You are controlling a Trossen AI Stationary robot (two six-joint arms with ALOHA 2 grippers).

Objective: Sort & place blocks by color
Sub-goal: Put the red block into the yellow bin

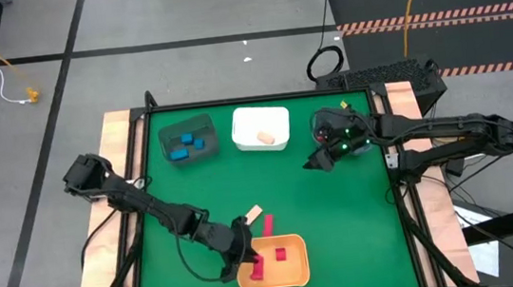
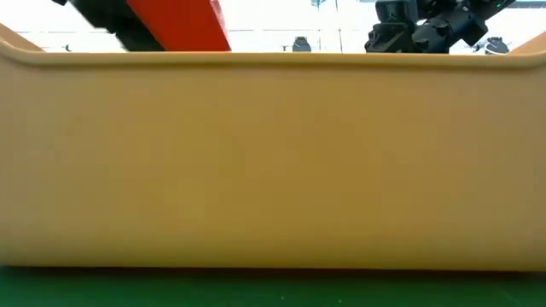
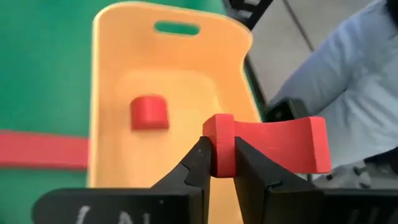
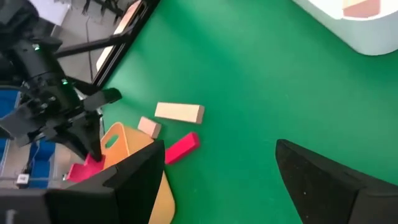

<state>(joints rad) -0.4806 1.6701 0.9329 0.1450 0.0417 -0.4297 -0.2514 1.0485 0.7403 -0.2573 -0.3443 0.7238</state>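
Note:
My left gripper [image 1: 249,251] is over the near-left part of the orange bin [image 1: 294,275] and is shut on a red arch block [image 3: 273,144]. A red cube [image 3: 149,112] lies on the bin's floor. A red bar [image 1: 268,224] and two tan blocks [image 1: 254,212] lie flat on the green mat just beyond the bin. Blue blocks [image 1: 187,147] sit in the grey bin [image 1: 175,129]. One tan block [image 1: 264,137] lies in the white bin [image 1: 254,115]. My right gripper [image 1: 319,161] hangs open over the mat right of the white bin. My left gripper pinches one end of the red arch [image 3: 219,148] between its two fingers [image 3: 198,163], which lie across the block. The fingers point down and slant toward the bin. The arch sticks out sideways from the hold, and its top [image 2: 179,26] shows above the bin's rim.
The orange bin's wall [image 2: 273,162] fills the low view. The right wrist view shows the tan bar [image 4: 179,112], a small tan block [image 4: 149,127] and the red bar [image 4: 181,148] close to the bin's far edge. Bare mat spreads across the middle [image 1: 341,221].

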